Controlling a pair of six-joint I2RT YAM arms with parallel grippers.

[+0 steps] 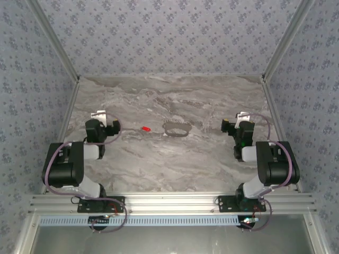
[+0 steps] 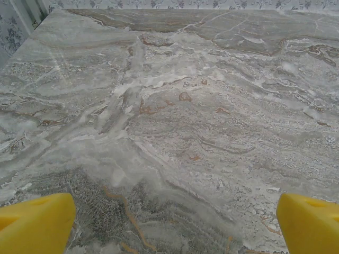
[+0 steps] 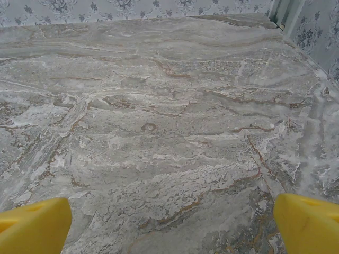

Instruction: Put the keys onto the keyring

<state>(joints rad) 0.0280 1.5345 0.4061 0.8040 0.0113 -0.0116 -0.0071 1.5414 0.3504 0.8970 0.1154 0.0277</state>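
A tiny red key [image 1: 144, 128] lies on the marble table, left of centre. Just to its right rests the grey oval keyring [image 1: 177, 129], flat on the table and apart from the key. My left gripper [image 1: 99, 115] sits at the left, well left of the key. In the left wrist view its yellow fingertips [image 2: 35, 222] stand wide apart with only marble between them. My right gripper [image 1: 242, 117] is at the right, well right of the keyring. Its yellow fingertips [image 3: 308, 223] are also spread wide over bare marble.
The marble table [image 1: 169, 169] is walled in by patterned panels on the left, right and back. A metal rail [image 1: 169, 202] with both arm bases runs along the near edge.
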